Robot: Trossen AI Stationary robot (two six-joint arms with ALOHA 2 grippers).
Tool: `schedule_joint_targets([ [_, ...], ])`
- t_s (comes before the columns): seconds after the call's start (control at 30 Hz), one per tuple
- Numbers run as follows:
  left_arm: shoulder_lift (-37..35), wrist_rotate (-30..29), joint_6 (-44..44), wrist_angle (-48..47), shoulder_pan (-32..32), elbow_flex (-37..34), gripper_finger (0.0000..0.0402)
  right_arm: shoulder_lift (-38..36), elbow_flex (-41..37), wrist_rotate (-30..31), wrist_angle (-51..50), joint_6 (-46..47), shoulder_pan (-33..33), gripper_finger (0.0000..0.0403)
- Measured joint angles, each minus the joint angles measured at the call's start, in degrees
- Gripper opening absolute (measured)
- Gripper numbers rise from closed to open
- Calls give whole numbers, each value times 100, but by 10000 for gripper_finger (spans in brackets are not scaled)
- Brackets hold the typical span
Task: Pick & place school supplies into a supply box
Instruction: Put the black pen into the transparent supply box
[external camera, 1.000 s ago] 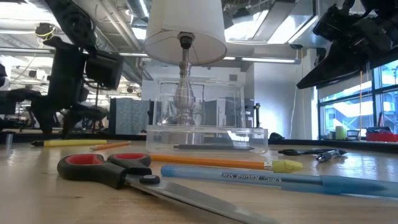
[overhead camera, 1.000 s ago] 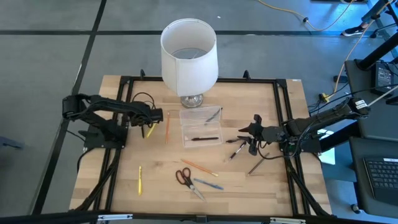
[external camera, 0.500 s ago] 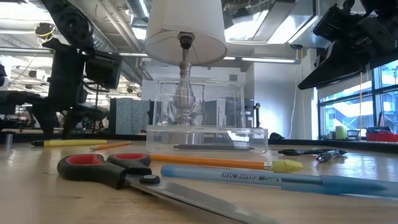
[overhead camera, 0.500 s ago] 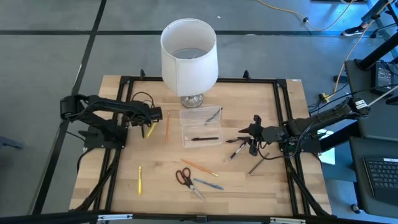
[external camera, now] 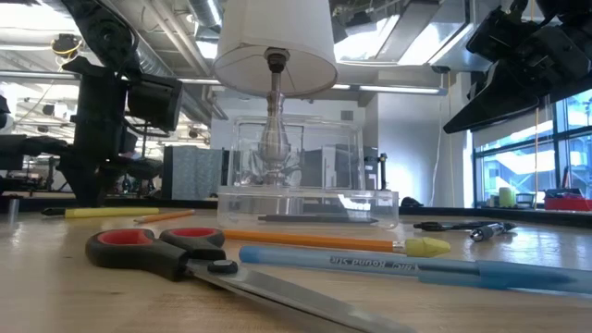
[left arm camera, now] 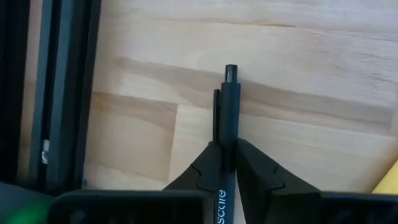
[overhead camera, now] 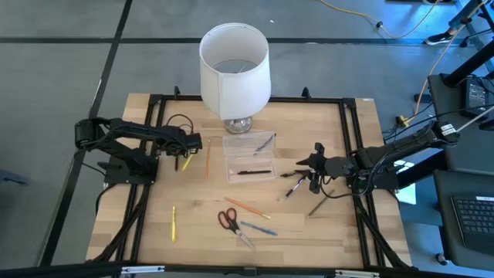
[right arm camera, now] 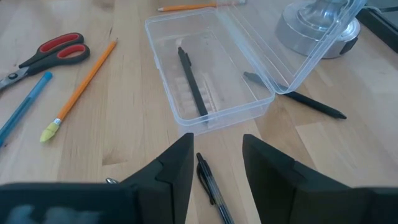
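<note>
We've got our left gripper (left arm camera: 225, 163) clamped on a black pen (left arm camera: 228, 124) near the table's (overhead camera: 324, 232) left edge; right gripper (right arm camera: 216, 163) waits, jaws apart. Next we'd lift and carry it to the supply box (overhead camera: 248, 158).

high view: looks straight down from above, far off, taking in the whole table (overhead camera: 154, 216) and both arms.
low view: sits at tabletop level, close behind the scissors (external camera: 157, 254), facing the supply box (external camera: 305, 203).
left wrist view: very close, just behind the left gripper (left arm camera: 225, 162).
right wrist view: behind the right gripper (right arm camera: 217, 168), facing the same box and scissors.
</note>
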Motion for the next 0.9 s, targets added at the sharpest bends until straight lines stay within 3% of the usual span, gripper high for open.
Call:
schedule_joint_targets([
  [0.47, 24, -406, 145, -545, -351, 442, 24, 0, 0, -4, -13, 4, -1, 141],
  [0.73, 15, -519, 438, -2096, -455, 1330, 25, 0, 0, -4, -15, 13, -1, 141],
  [0.9, 11, -911, 292, -3381, -656, 2097, 24, 0, 2, -4, -15, 17, 0, 141],
])
